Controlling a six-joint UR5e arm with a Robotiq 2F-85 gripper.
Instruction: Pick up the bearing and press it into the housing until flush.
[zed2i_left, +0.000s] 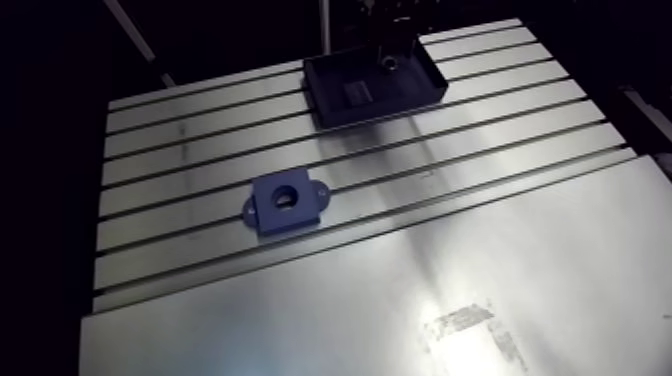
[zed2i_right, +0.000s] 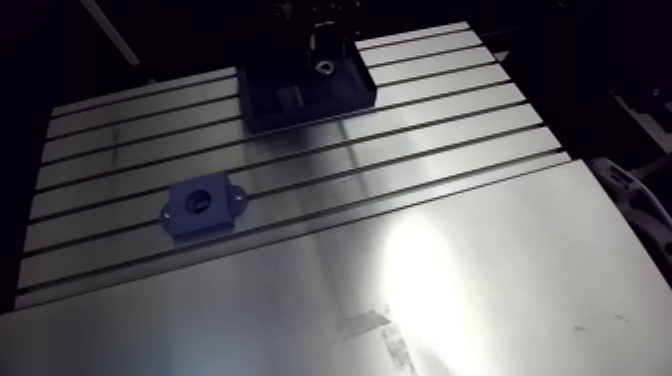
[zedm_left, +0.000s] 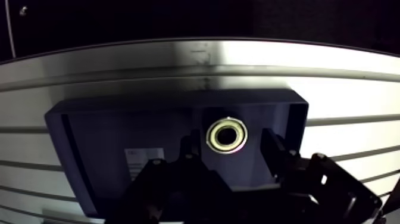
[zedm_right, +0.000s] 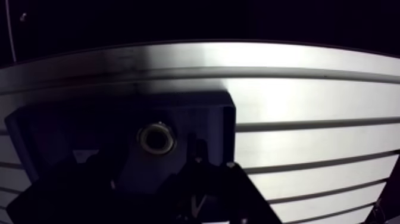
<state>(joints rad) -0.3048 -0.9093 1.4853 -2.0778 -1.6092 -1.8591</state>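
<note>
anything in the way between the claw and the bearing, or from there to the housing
Nothing visible. The bearing lies bare in the tray under the open claw; only the tray's wall and bare table separate it from the housing.

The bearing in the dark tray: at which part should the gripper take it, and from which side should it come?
Take the bearing by its outer ring, with a finger on each opposite side, coming straight down. It lies flat in the tray, bore up, so probably only the round rim offers grip. The gripper hangs open above it, one finger to each side.
</note>
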